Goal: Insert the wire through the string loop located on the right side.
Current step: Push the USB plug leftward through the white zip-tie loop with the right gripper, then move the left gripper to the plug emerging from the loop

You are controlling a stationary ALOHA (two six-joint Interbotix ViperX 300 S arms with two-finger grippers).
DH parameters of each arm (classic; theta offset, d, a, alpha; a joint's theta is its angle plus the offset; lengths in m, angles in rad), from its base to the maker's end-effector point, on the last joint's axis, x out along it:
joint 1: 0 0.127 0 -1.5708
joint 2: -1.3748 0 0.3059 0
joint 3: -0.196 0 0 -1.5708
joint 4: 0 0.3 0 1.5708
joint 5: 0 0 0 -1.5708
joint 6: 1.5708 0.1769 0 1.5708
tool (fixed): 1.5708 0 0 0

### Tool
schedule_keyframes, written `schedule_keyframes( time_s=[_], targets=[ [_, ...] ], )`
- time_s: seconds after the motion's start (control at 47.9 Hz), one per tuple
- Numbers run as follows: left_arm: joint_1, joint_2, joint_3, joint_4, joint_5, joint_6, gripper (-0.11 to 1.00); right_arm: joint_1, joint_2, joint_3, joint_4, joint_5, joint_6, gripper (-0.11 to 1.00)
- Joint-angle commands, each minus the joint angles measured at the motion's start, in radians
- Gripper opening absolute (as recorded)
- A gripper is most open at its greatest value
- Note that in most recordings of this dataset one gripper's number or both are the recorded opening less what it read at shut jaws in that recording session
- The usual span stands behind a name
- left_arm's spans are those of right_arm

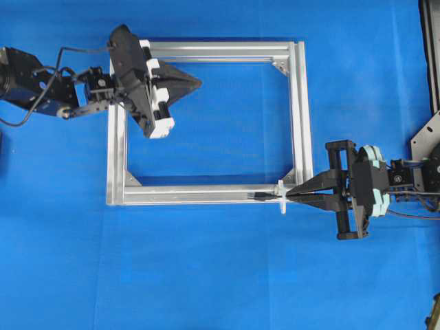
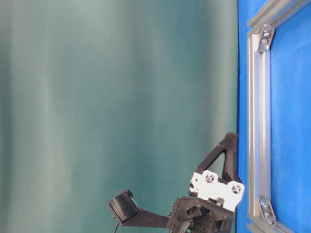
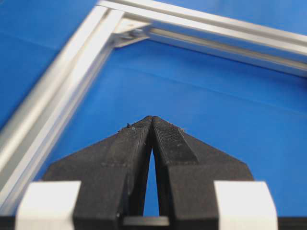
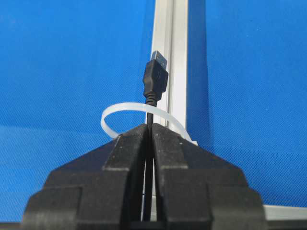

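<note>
Silver aluminium frame lying flat on the blue table. Right end effector, at the frame's lower right corner in the overhead view, is clamped on the wire; the black plug with its metal tip projects beyond the fingertips, over the frame rail. The whitish string loop arches around the wire just ahead of the fingertips, the plug lying past it. Left end effector has its fingers pressed together, holding nothing, above the table inside the frame's upper left corner.
</note>
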Motion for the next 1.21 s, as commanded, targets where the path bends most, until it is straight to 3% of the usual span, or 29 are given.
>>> schedule_keyframes(
  time_s=[0.0, 0.292, 0.501, 0.855, 1.001, 1.189],
  targets=[
    [-0.058, -0.028, -0.012, 0.003, -0.005, -0.002, 0.0, -0.002, -0.008, -0.012, 0.002, -0.011, -0.002, -0.02],
    [-0.281, -0.028, 0.008, 0.003, -0.005, -0.025, 0.0, -0.002, -0.005, -0.015, 0.002, -0.011, -0.002, -0.02],
    [-0.387, -0.026, 0.012, 0.003, -0.005, -0.038, 0.0, -0.002, -0.005, -0.015, 0.002, -0.011, -0.002, -0.02],
    [-0.382, -0.02, -0.008, 0.003, -0.005, -0.038, 0.0, -0.002, -0.005, -0.017, 0.0, -0.009, -0.002, -0.02],
    [-0.377, 0.006, -0.08, 0.003, 0.018, -0.029, 0.0, -0.002, -0.005, -0.017, 0.002, -0.009, -0.002, -0.02],
    [-0.357, 0.063, -0.242, 0.003, 0.124, -0.023, 0.0, -0.002, -0.005, -0.017, 0.0, -0.009, -0.002, -0.02]
  ],
)
